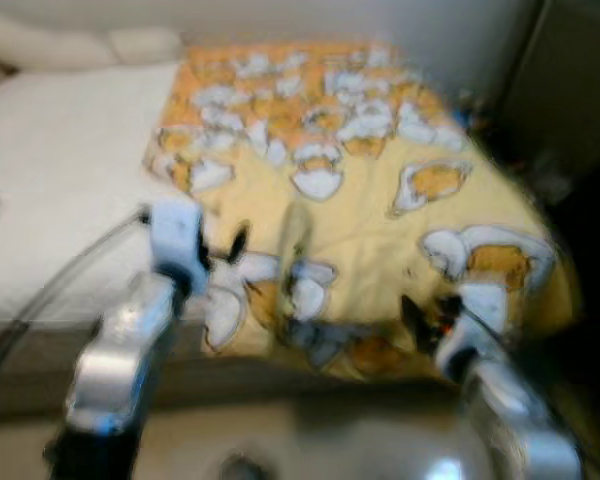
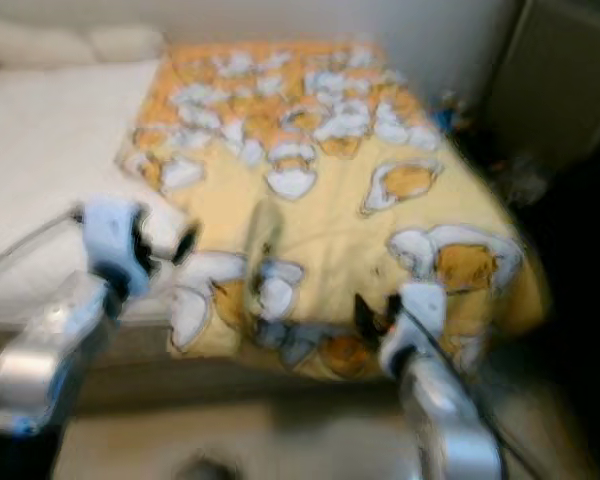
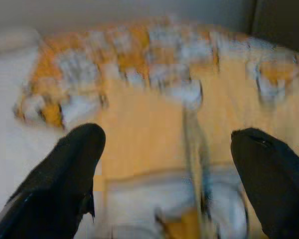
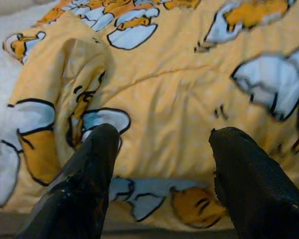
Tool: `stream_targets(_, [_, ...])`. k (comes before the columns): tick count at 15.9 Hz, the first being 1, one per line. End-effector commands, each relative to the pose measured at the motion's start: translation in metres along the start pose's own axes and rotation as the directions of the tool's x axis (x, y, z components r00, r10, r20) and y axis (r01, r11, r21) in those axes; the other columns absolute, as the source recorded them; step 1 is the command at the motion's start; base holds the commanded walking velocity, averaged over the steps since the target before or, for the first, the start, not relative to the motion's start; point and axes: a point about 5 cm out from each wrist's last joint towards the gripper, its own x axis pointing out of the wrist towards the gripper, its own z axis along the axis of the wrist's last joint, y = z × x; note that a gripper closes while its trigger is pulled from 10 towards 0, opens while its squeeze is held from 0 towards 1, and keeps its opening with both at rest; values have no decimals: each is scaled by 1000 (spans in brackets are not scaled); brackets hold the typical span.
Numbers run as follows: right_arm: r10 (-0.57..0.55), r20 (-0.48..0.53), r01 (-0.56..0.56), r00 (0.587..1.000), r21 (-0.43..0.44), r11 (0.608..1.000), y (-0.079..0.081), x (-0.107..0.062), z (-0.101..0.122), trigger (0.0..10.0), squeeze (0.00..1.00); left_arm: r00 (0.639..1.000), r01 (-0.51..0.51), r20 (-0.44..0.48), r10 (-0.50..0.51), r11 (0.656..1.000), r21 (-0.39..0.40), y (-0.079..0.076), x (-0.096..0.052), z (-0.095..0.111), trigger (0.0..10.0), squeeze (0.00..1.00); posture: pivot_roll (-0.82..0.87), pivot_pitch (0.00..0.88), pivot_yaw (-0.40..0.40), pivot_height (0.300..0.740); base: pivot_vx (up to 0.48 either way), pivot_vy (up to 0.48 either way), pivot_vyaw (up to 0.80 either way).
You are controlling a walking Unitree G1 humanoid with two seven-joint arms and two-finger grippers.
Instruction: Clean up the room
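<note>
A yellow blanket (image 1: 360, 210) printed with white and orange cartoon figures lies spread over the right part of a white bed (image 1: 60, 170). A raised fold runs down its near middle. My left gripper (image 3: 169, 164) is open and hovers over the blanket's near left part, close to the fold. My right gripper (image 4: 162, 164) is open too, just above the blanket's near edge, where the cloth hangs over the bed side. Nothing is between either pair of fingers. The head views are blurred.
White pillows (image 1: 70, 45) lie at the head of the bed, at the far left. A dark cabinet (image 1: 570, 90) stands to the right of the bed, with small items on the floor beside it. Pale floor (image 1: 310, 430) lies between me and the bed.
</note>
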Motion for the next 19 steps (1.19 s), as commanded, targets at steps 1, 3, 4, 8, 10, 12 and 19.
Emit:
stream_targets(1, [19, 19, -19, 1000, 5, 1000, 7, 1, 6, 10000, 0, 999, -35, 37, 34, 999, 22, 8, 1, 12, 10000, 0, -42, 25, 86, 740, 0, 0, 0])
stream_targets(3, [38, -21, -38, 999, -34, 999, 8, 0, 1, 10000, 0, 997, -73, 12, 73, 997, 20, 11, -6, 6, 10000, 0, -33, 28, 77, 740, 0, 0, 0])
stream_targets(4, [30, -16, -31, 999, -58, 998, 7, 0, 2, 10000, 0, 994, -105, 6, 105, 994, 4, 13, -10, 2, 10000, 0, -30, 29, 71, 740, 0, 0, 0])
stream_targets(8, [102, -9, -103, 995, -106, 989, 12, 4, 6, 10000, 0, 991, -135, 14, 136, 988, -79, 9, -26, -5, 10000, 0, -17, 33, 36, 740, 125, 0, 0])
stream_targets(10, [127, -13, -128, 992, -141, 982, 14, 5, 7, 10000, 0, 990, -138, 7, 139, 987, -80, 7, -30, -8, 10000, 0, -13, 31, 22, 740, 309, 0, 0])
stream_targets(12, [110, 5, -108, 994, -141, 984, 11, 8, 9, 10000, 0, 991, -132, 9, 133, 988, -76, 6, -30, -8, 10000, 0, -12, 25, 17, 740, 364, 0, 0])
stream_targets(19, [73, 27, -69, 997, -134, 989, 8, 6, 5, 10000, 0, 995, -97, 24, 98, 994, -47, 6, -24, -2, 10000, 0, -24, 6, 46, 740, 363, 0, 0])
